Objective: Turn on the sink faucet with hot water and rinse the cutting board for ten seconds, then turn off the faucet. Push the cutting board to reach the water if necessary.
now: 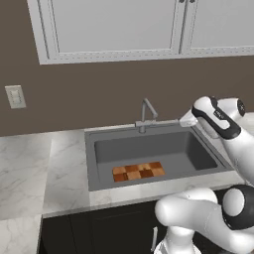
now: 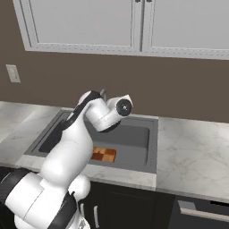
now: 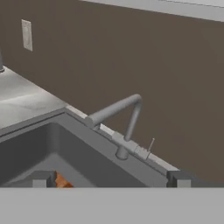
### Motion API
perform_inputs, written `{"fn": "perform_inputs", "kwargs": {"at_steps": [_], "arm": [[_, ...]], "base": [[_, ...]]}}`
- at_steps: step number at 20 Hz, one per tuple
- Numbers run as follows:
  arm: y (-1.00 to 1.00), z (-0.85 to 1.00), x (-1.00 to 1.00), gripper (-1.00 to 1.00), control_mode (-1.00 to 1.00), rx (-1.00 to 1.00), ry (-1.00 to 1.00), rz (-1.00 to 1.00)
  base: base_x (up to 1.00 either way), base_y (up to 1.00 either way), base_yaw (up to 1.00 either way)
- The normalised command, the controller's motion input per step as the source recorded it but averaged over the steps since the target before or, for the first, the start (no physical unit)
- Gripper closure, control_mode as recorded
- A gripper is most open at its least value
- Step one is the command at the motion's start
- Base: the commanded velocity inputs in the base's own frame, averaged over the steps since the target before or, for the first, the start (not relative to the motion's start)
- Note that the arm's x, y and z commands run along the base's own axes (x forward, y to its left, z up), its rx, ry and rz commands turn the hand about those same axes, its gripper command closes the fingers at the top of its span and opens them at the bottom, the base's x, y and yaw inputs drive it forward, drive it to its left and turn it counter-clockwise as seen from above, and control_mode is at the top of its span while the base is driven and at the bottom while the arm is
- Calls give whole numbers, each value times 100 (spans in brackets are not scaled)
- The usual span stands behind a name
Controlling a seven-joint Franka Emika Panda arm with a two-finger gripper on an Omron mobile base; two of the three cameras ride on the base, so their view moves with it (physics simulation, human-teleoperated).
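**Lever first: a small, stiff target at the sink's back rim**

The board (image 1: 138, 172) lies flat on the floor of the sink (image 1: 91, 161), toward the front wall and a little left of centre. The faucet (image 1: 147, 115) stands at the middle of the back rim, its spout angled out over the basin. No water runs from it.

The end effector (image 3: 109, 178) is raised over the right part of the sink, looking at the faucet. Its two finger tips (image 3: 43, 178) stand wide apart with nothing between them.

How things should handle, as a judgement:

- The lever (image 3: 151, 145) is a thin rigid pin sticking out beside the faucet base (easy to miss, easy to slip off). It likely wants a push from one finger tip or a light pinch near its free end, where leverage is best.
- The board looks stiff, flat and fairly light. Lying flush on the basin floor, it offers no edge to grip from above, so a push against a side edge suits it better than a lift. Once wet, it may slide readily on the smooth floor.
- The spout seems to end behind the board, so the board may need nudging toward the back wall.
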Motion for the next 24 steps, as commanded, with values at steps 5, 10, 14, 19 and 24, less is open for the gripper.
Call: {"fn": "perform_inputs", "kwargs": {"at_steps": [5, 10, 14, 19, 24], "arm": [[0, -5, 35, -100, -100, 2, 0, 0], [0, -5, 22, -100, -100, 9, 0, 0], [0, -19, 15, -100, -100, 14, -3, 0], [1, -26, 14, -100, -100, 10, -2, 0], [4, -32, 4, -100, -100, 8, 0, 0]], "base": [[0, 0, 0], [0, 0, 0], [0, 0, 0], [0, 0, 0], [0, 0, 0]]}}
